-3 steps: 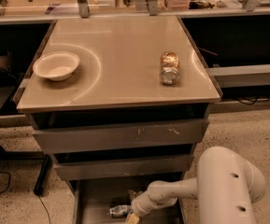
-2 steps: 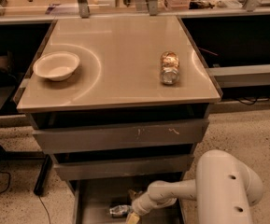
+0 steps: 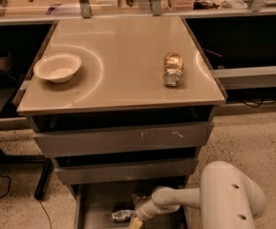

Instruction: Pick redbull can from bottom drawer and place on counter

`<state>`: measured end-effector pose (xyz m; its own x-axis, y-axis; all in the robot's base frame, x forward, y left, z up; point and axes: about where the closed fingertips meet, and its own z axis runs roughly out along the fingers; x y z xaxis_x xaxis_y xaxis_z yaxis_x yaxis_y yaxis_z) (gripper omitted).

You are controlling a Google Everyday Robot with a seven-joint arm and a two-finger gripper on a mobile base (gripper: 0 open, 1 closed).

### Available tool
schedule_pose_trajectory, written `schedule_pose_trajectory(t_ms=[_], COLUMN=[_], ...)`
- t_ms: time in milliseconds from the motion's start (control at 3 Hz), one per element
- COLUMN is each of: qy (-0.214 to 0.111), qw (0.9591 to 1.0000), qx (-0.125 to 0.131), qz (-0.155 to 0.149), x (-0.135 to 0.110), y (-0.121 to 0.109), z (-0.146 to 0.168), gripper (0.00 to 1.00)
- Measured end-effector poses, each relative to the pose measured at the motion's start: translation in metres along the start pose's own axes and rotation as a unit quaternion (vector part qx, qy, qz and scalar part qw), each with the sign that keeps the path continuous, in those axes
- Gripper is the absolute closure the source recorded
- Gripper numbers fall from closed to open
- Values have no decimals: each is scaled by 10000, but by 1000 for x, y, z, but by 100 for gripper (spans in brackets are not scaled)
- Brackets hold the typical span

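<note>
- The step in hand is the pick: the arm [image 3: 180, 198] reaches low into the open bottom drawer [image 3: 95, 203], and nothing of the task has reached the bench [image 3: 123, 51] yet.
- The hand [image 3: 134, 219] sits at the front of that drawer, right against the redbull can [image 3: 122, 215], at the can's right end.
- The hand is spread wide, not pinching the can; it lies at the very bottom edge of the view.
- The redbull can lies on its side on the grey drawer floor, near the front and a little left of the hand.
- The two upper drawers [image 3: 123, 140] are pushed in above it, so the way out of the bottom drawer runs forward and then up, not straight up.
- On the bench a white bowl [image 3: 57, 67] stands at the left and a metal drink can lies on its side at the right, well apart, with bare beige surface between them.
- My judgement of the next move: close the hand on the can, lift it just off the drawer floor, draw it out past the drawer fronts, then raise it above the bench edge.
- The open middle of the bench looks the safest spot to set it down, away from both the bowl and the other can, which could roll if nudged.
</note>
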<state>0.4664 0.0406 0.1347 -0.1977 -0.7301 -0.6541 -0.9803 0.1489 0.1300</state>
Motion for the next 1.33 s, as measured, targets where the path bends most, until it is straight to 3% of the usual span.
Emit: schedule_pose_trajectory(t_ms=[333, 667, 1333], qy=[-32, -55, -57], qw=[10000, 10000, 10000], qx=[23, 21, 20], qz=[44, 60, 61], x=[6, 7, 7], y=[-3, -3, -3], z=[6, 11, 11], gripper=[0, 17, 64])
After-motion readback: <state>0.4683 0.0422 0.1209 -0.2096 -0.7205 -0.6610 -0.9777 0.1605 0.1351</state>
